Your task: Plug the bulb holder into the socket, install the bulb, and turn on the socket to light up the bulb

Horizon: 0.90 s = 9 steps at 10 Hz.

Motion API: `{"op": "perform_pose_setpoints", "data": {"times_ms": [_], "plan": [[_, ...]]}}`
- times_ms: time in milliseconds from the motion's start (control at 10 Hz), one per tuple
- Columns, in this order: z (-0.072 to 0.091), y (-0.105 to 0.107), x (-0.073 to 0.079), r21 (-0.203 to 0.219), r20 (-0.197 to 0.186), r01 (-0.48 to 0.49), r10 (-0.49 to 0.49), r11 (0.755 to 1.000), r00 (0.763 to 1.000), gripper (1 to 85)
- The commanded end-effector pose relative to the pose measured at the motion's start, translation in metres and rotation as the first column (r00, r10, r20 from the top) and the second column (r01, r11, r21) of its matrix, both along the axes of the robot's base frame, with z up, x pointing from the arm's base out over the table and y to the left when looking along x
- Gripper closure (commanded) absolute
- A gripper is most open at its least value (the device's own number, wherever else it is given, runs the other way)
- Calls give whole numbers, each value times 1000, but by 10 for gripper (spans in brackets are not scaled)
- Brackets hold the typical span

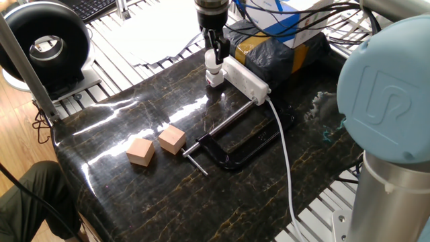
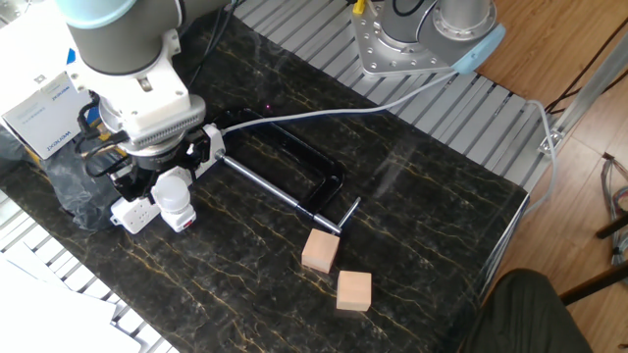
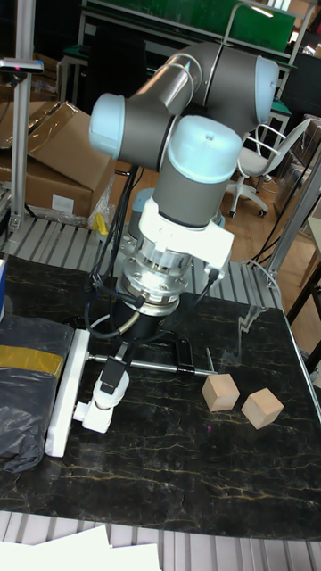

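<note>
Your pincer (image 1: 213, 54) hangs straight down over the side of the socket (image 1: 246, 77), its dark fingers (image 3: 112, 375) closed around the bulb (image 2: 173, 192), which stands upright in the bulb holder (image 1: 215, 78). The bulb holder sits at the socket's side, touching it; a red mark shows on its lower face in the other fixed view, and you cannot tell from any view how deep the bulb is seated in it. The socket stands on its long edge on the dark marble table (image 1: 134, 202), and its thick white cable (image 1: 285, 161) runs from the far end across the tabletop and off the edge. Just beside the socket, on the side away from the open tabletop, you have a black plastic bag (image 1: 275, 50) bound with tan tape; what it holds is hidden, and a box with blue markings (image 1: 285, 17) rests on top of it. A black clamp (image 1: 232, 144) lies on the table near the socket, its screw bar pointing towards two wooden cubes (image 1: 156, 146), which sit close together and well apart from the bulb.
</note>
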<state>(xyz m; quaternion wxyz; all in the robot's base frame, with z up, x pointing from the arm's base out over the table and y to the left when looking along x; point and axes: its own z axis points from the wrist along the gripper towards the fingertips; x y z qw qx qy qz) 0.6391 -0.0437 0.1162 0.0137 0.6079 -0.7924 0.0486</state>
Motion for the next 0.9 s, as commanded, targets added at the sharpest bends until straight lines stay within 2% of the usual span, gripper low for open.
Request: {"op": "perform_pose_setpoints", "data": {"times_ms": [0,300,600,800], "plan": [[-7,4,2,24,2,2,-2,1000,1000,253],[-7,6,5,30,12,10,-11,999,1000,370],[-7,7,6,35,16,4,-4,999,1000,417],[-6,3,5,20,16,41,-41,999,999,580]]}}
